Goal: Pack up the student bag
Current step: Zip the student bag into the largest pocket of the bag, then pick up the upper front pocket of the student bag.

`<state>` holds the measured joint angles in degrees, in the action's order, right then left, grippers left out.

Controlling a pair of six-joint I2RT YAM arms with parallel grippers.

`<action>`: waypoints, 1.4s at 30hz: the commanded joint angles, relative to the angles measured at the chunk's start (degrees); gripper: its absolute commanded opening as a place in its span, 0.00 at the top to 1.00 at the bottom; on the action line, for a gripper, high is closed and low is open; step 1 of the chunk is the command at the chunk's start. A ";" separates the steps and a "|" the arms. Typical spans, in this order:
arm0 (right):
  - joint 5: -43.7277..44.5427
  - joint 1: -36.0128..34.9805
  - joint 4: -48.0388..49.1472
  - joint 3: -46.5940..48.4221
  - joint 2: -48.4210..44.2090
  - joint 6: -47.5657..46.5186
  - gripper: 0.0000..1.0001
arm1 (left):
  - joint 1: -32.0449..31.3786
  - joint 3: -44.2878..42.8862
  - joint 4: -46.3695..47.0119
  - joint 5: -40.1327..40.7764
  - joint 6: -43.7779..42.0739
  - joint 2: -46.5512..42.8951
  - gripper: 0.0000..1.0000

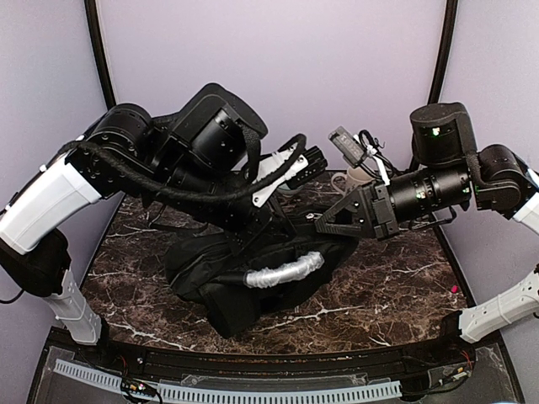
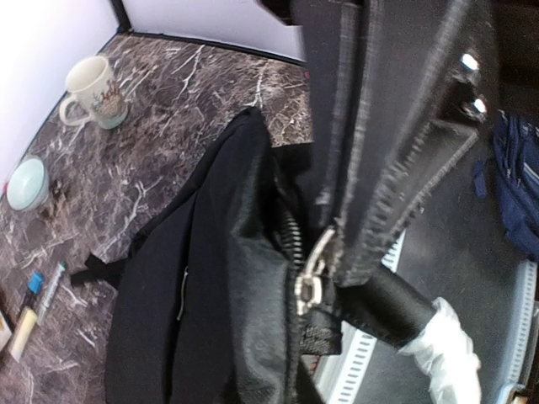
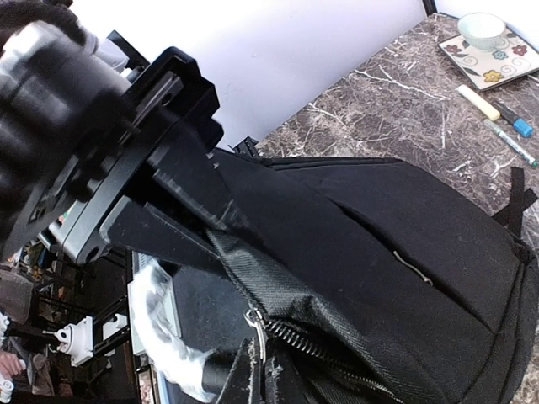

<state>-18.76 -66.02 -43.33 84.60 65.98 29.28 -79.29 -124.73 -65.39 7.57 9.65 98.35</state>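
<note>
The dark marbled tabletop (image 1: 396,286) carries the student bag (image 1: 244,295), a big black backpack slumped in the middle and reaching toward the near edge. Part of its upper fabric is pulled up off the surface.

Both arms lean in over it from the near corners. The left claw (image 3: 217,223) is clamped on the bag's zippered edge, its fingers drawn together on a strip of black fabric lined with zipper teeth. The right claw (image 1: 324,224) comes in from the right edge with its jaws pressed together at the bag's raised top. It seems to pinch the metal zipper pull, though the wrist view shows too little of its fingers to be sure.

The bag's handle (image 1: 285,271), wrapped in silvery-clear plastic, lies across the bag on the side nearer the near edge.

A cream mug (image 2: 93,88) with a printed pattern stands upright close to the far edge, apart from the bag. A floral plate (image 3: 497,59) lies by the wall edge, and a small pale green bowl (image 3: 482,29) sits on it. Just beside the plate lie a yellow-white marker (image 3: 476,101) and a pen with a blue cap (image 3: 509,126), both flat on the marble between the plate and the bag.

The metal zipper pull (image 2: 312,271) hangs on the opened zipper line, at the right claw's fingertips.
</note>
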 commanded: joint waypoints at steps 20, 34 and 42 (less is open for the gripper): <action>8.72 12.84 -0.15 -20.98 -9.60 3.43 1.00 | 0.02 12.31 1.09 4.61 5.60 -12.85 1.00; 6.61 12.93 3.25 -19.93 -12.68 3.32 0.65 | 0.07 13.31 3.71 0.80 4.68 -12.71 1.00; 12.51 13.12 -0.92 -18.94 -14.77 2.03 0.37 | -0.01 16.80 6.08 -2.68 5.54 -13.70 1.00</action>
<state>-10.98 -53.17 -42.35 63.83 53.21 31.92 -79.24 -109.27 -61.60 7.25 14.13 87.88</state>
